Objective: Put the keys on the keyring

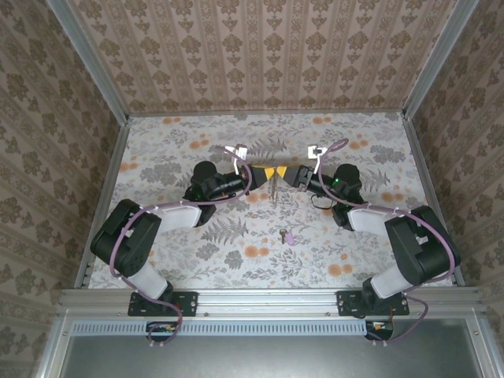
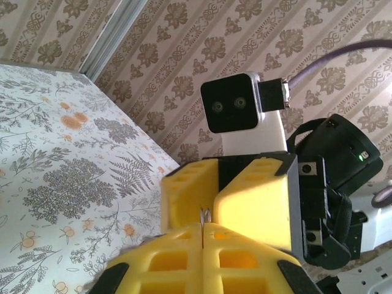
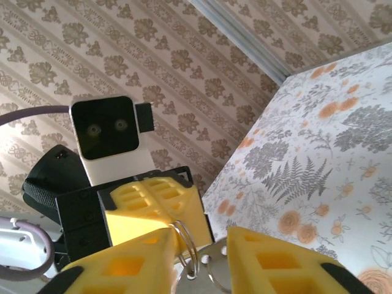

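Clenching the left gripper (image 2: 202,231) on the thin brownish-grey metal keyring (image 2: 204,215) at lower centre of the left wrist frame; meeting it tip to tip with the right gripper (image 3: 202,245), yellow fingers (image 3: 135,263) released and parted around the ring wire at the bottom edge; leaving the tiny silvery key with a pinkish-purple head (image 1: 285,235) flat on the floral table (image 1: 197,150), below centre of the overhead frame, apart from both.

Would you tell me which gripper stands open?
The right gripper: a gap shows between its yellow fingers, while the left gripper is shut on the metal ring.
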### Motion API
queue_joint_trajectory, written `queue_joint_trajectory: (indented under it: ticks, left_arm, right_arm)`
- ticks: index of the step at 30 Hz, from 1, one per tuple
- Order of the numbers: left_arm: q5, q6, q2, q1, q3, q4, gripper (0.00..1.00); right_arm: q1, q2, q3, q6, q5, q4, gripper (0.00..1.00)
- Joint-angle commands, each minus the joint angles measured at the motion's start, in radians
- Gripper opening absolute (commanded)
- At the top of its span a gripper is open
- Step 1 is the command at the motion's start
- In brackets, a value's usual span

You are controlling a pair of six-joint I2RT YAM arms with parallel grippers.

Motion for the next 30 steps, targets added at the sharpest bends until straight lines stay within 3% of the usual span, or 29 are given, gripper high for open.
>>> queue_joint_trajectory:
  ticks: [1,8,14,30]
  left_arm:
    - [0.054,0.049,-0.030,0.017,0.028,-0.019,0.00]
    - [0.175,0.166,-0.069,0.036,0.086,-0.202,0.00]
    - [0.280,0.183,-0.067,0.046,0.126,-0.250,0.00]
    - [0.325,0.175,-0.041,0.045,0.153,-0.250,0.00]
  right_arm:
    - [-0.033,-0.076,-0.022,-0.038,0.004,-0.047,0.32]
    - [-0.037,-0.166,-0.021,-0.133,-0.024,-0.183,0.37]
    - [-0.037,-0.152,0.004,-0.161,-0.092,-0.206,0.43]
    - [0.002,-0.084,0.028,-0.142,-0.160,-0.148,0.37]
